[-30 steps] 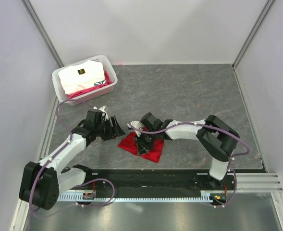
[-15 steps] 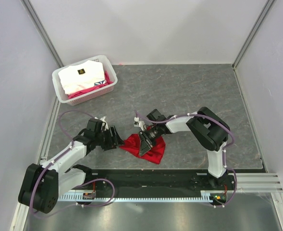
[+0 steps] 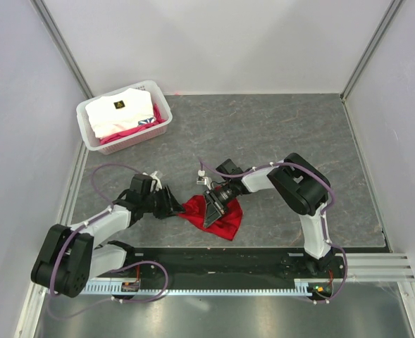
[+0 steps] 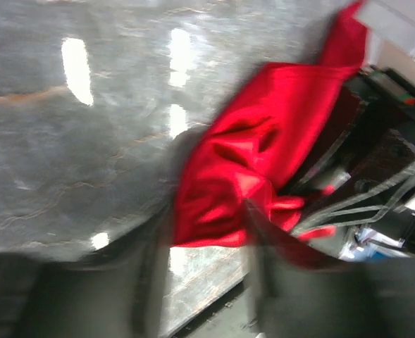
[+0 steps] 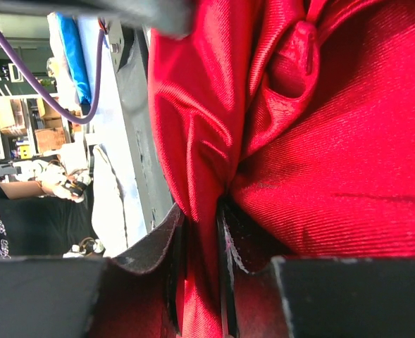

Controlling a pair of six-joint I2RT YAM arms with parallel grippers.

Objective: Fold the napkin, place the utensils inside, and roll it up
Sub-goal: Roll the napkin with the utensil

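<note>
Since the napkin [image 3: 223, 221] is lying as a crumpled red heap near the front edge of the table [image 3: 285, 134], between the two arms, the task is looking to be at its very start. No clean fold is showing, and the spoon is not appearing in any view, so placing it and rolling the cloth are both waiting. The right gripper [image 3: 213, 210] is pinching a raised ridge of the cloth, its jaws standing nearly together with red fabric squeezed between them, as its wrist view is showing plainly. At the heap's left edge, the left gripper [image 3: 172, 207] is reaching in with its jaws partly apart and the cloth's edge lying in the gap. Blur is hiding whether they are gripping it.
</note>
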